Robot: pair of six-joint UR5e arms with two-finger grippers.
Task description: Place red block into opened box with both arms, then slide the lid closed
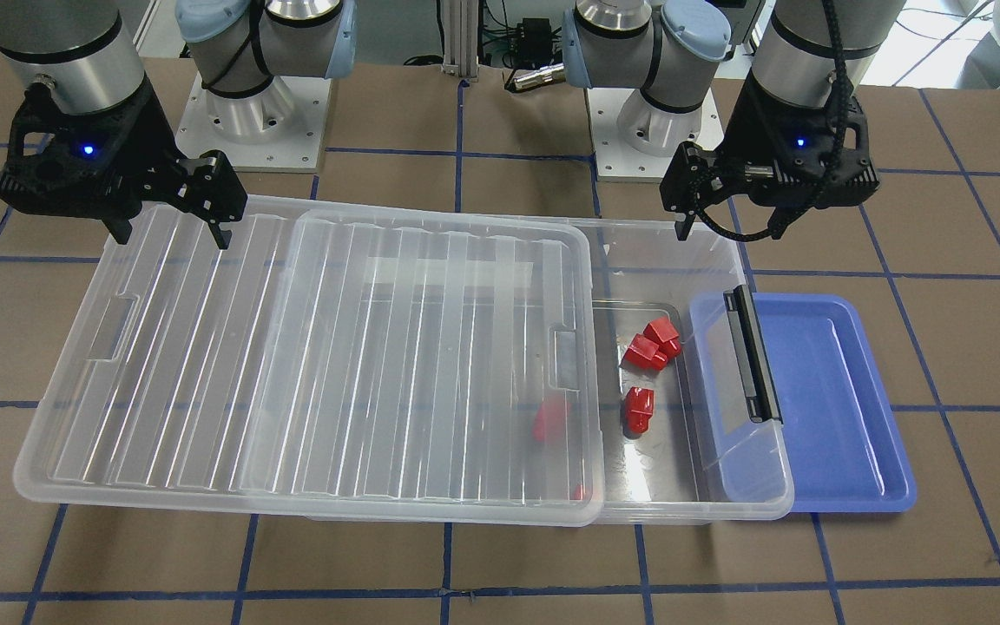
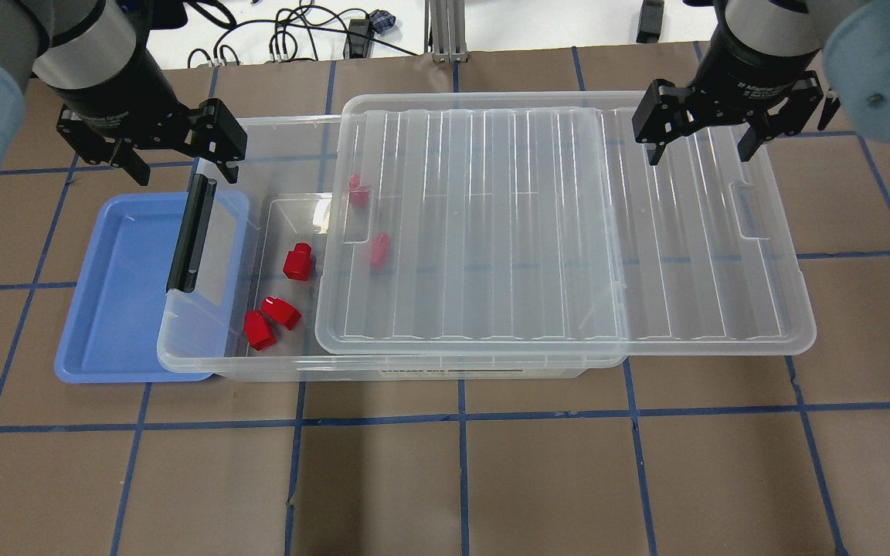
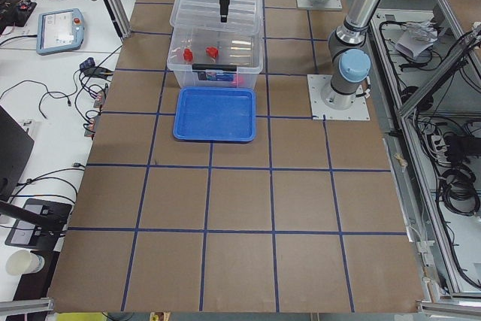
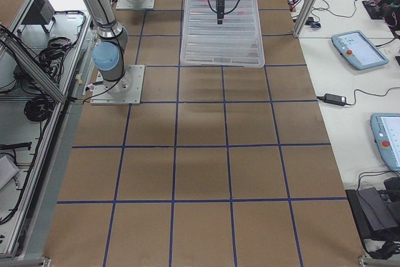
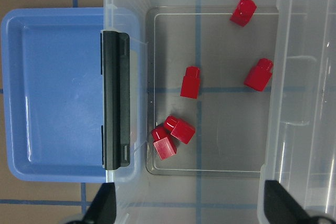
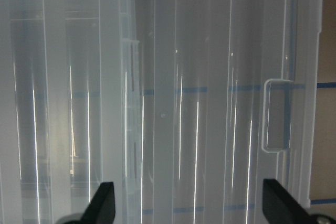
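The clear box (image 2: 275, 369) lies with its black bar (image 2: 191, 232) toward the blue tray. Its ribbed lid (image 2: 561, 232) is slid aside and covers most of the box, overhanging the far end. Three red blocks (image 2: 298, 261) lie in the uncovered part of the box, and two more (image 2: 379, 249) show through the lid. My left gripper (image 2: 186, 171) hangs open and empty above the box's uncovered end, by the rear rim. Over the lid's overhanging end, my right gripper (image 2: 698, 154) is also open and empty. The left wrist view looks down on several red blocks (image 5: 190, 82).
An empty blue tray (image 2: 117, 293) sits under the box's black-bar end. Brown table surface with blue tape lines surrounds the box. The two arm bases (image 1: 248, 104) stand behind it. Cables and tablets lie on side tables.
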